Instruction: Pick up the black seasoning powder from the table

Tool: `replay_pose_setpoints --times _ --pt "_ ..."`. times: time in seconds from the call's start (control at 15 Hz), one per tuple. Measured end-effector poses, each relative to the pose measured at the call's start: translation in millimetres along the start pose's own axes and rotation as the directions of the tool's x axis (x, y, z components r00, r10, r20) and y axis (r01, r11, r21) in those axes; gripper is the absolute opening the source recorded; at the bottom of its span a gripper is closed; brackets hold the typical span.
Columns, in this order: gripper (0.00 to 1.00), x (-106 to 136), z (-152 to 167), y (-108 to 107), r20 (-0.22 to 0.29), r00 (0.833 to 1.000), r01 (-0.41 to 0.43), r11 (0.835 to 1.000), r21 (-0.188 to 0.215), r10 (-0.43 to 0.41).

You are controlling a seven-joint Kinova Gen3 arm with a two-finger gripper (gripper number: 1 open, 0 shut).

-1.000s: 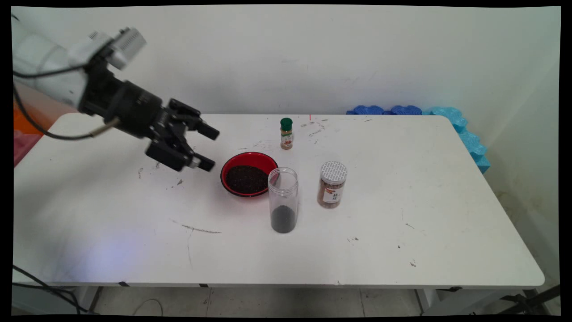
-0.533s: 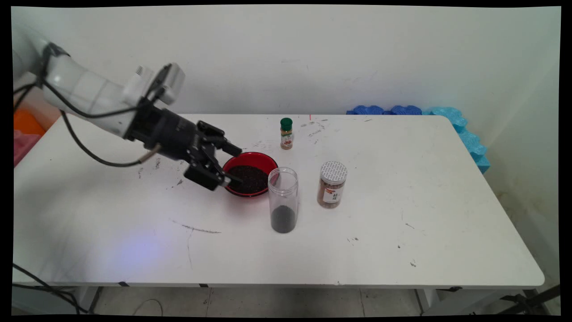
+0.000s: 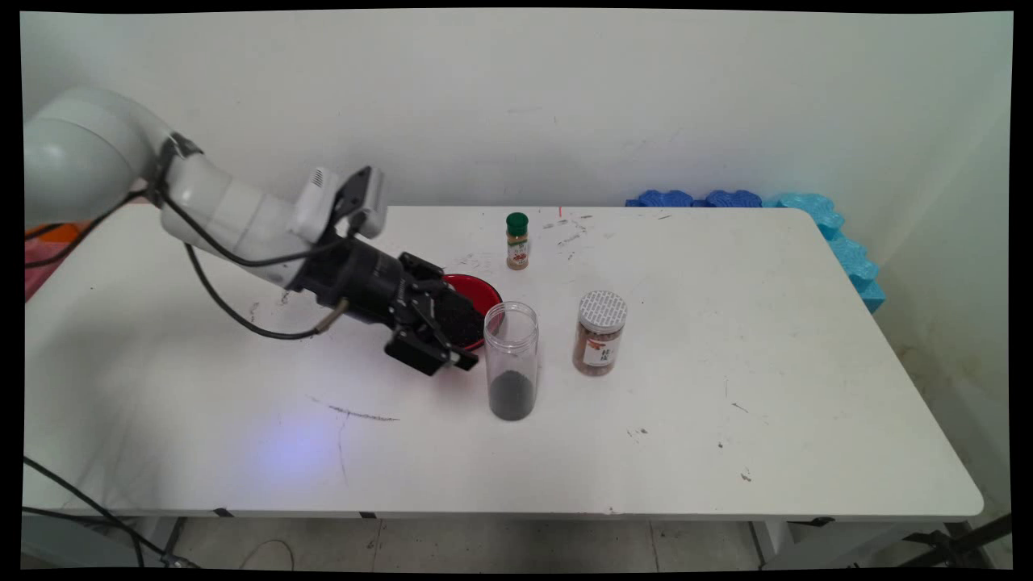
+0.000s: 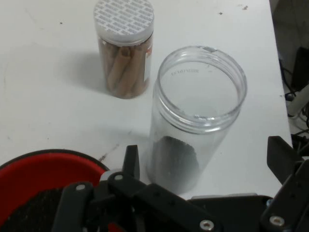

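My black gripper [image 3: 462, 327] hangs low over the near left side of a red bowl [image 3: 478, 291] of dark grains and covers much of it. Its jaws are open and hold nothing. Just to its right stands a tall clear jar [image 3: 511, 359], lidless, with a layer of dark grains at its bottom. In the hand view the gripper [image 4: 207, 159] faces that clear jar [image 4: 198, 111], which stands just ahead between the two fingers, apart from them. The red bowl [image 4: 43, 166] lies at the lower left.
A jar of brown sticks with a silver-white lid [image 3: 600, 332] stands right of the clear jar; it appears as the brown jar [image 4: 124, 48] beyond it. A small green-capped spice bottle [image 3: 516, 240] stands behind the bowl. Blue foam [image 3: 831, 234] lines the table's far right corner.
The arm has swung right and down: the gripper went from left of the bowl, above the table, to over the bowl, close to the clear jar. It stays open.
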State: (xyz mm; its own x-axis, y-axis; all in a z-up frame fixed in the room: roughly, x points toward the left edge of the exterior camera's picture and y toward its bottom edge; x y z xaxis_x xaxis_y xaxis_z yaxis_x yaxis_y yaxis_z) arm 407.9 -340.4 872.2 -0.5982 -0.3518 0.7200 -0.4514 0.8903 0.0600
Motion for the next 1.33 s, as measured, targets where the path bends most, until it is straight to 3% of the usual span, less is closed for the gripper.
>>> replay_pose_setpoints --times 0.47,1.33 --pt "1.00 0 37 -3 0.013 1.000 -0.016 1.000 0.017 0.015" --pt "1.00 -1 62 -4 0.011 0.999 -0.031 0.999 0.015 0.031"
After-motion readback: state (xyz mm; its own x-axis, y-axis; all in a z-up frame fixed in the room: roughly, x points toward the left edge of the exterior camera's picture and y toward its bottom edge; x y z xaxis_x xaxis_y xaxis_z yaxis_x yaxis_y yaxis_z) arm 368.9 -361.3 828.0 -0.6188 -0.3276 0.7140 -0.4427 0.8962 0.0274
